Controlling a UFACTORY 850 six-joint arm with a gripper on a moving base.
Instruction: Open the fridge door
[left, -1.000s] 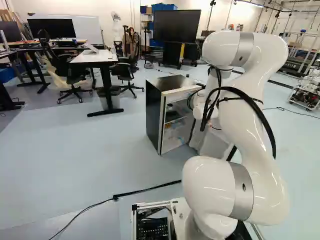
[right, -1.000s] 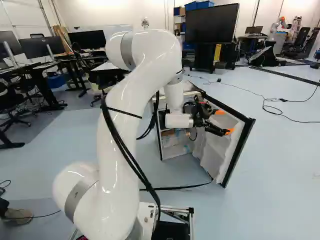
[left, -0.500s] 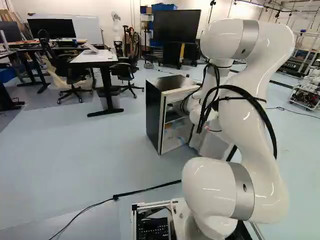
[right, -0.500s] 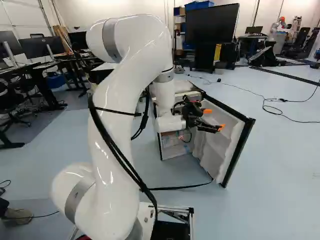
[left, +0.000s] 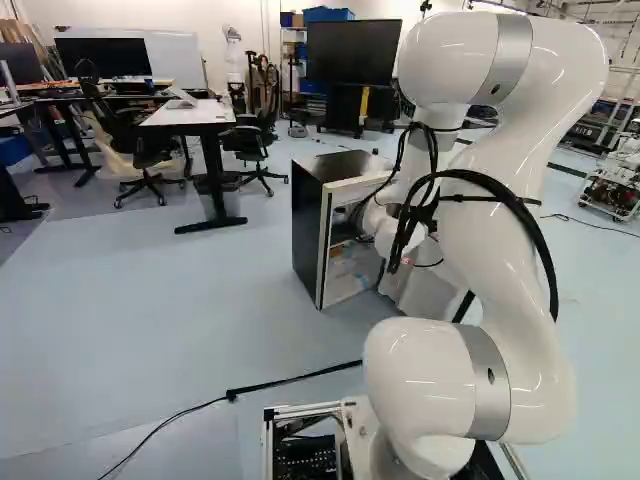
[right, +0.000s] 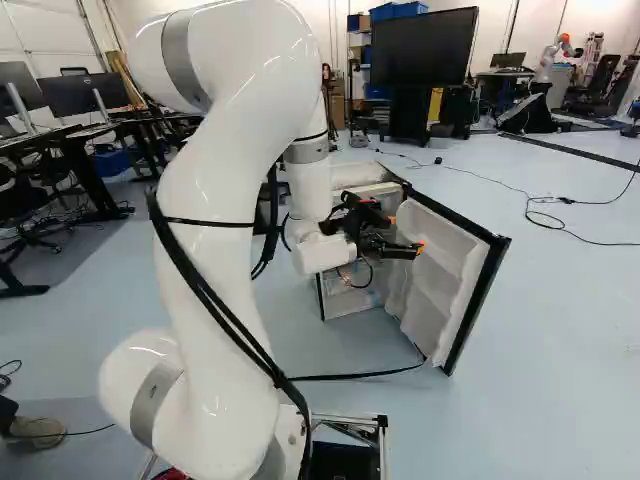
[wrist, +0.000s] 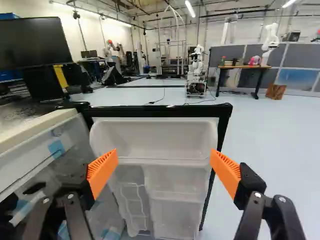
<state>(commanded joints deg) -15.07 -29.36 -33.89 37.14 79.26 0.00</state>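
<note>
Wrist view: wide-open fridge door (wrist: 155, 137) straight ahead of the tool (right: 407, 234), its two fingers well apart, unclenched.

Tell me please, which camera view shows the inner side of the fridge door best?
The wrist view, because the door faces it almost squarely. The right base view shows it slantwise; the left, only part beside the arm.

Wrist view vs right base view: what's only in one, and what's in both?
Wrist view only: wood-topped desk, grey partition, ceiling light.
Right base view only: the arm's big white links, monitors, black floor cable near the door's foot.
Both: open fridge door, fridge body, large screen, open jaws.
</note>
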